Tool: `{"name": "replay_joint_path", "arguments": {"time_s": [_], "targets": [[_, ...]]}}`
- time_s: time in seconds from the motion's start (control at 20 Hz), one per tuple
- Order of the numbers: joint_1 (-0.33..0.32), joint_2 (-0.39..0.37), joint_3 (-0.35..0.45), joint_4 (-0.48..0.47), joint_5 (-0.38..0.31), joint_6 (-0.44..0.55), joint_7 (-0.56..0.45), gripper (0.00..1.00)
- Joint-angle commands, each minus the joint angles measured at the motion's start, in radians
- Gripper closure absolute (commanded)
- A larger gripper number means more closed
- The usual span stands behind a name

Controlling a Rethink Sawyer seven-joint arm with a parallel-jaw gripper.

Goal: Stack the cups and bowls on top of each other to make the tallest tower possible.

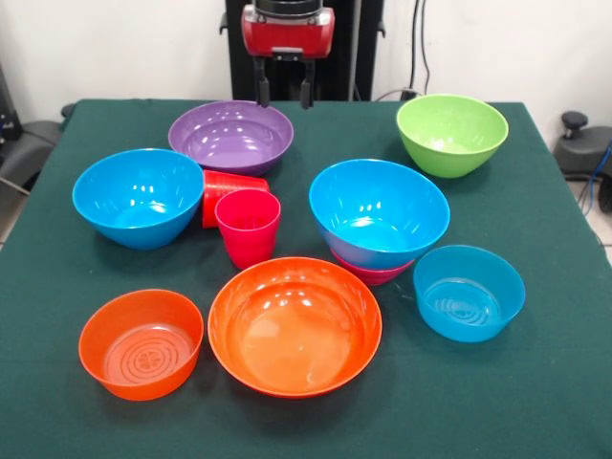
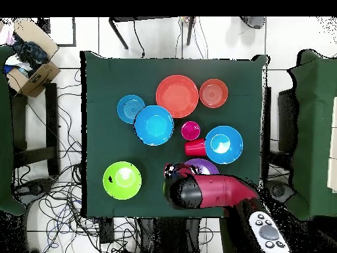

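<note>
in the front view the gripper (image 1: 284, 94) hangs above the far rim of the glossy purple plastic bowl (image 1: 231, 136), with its two fingers parted and nothing between them, so it is released. i judge that it waits there before the first pick, because no tower is built yet. the pieces are spread over the green cloth table (image 1: 555, 382). the large blue bowl on the left (image 1: 138, 197) stands open side up. just beside it the red-orange plastic cup (image 1: 229, 194) lies on its side, and the pink-magenta cup (image 1: 249, 228) stands upright in front of it, touching or almost touching. the second large blue bowl (image 1: 379, 211) sits on top of the small magenta bowl (image 1: 371, 273), of which only a low edge shows; this is the only stacking so far. the large orange bowl (image 1: 295, 325) is nearest to the camera, between the small orange bowl with ringed bottom (image 1: 141, 343) and the light blue bowl with ringed bottom (image 1: 469, 292). the lime green bowl (image 1: 451, 134) stands alone, well apart.

in the overhead view the red and black arm (image 2: 210, 191) covers most of the purple bowl, so the gripper itself is hidden there. the bowls lie open side up, which probably makes nesting easy but low; for height some may need turning over.
</note>
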Motion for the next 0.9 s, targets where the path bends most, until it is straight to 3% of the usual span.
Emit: {"name": "replay_joint_path", "arguments": {"time_s": [0.05, 0.2, 0.5, 0.9], "targets": [[0.065, 0.098, -0.082, 0.064, -0.110, -0.148, 0.117, 0.00], [0.072, 0.126, -0.101, 0.073, -0.124, -0.213, 0.121, 0.00], [0.156, 0.186, -0.213, 0.064, -0.124, -0.377, 0.150, 0.00], [0.180, 0.237, -0.247, 0.051, -0.089, -0.472, 0.137, 0.00]]}}
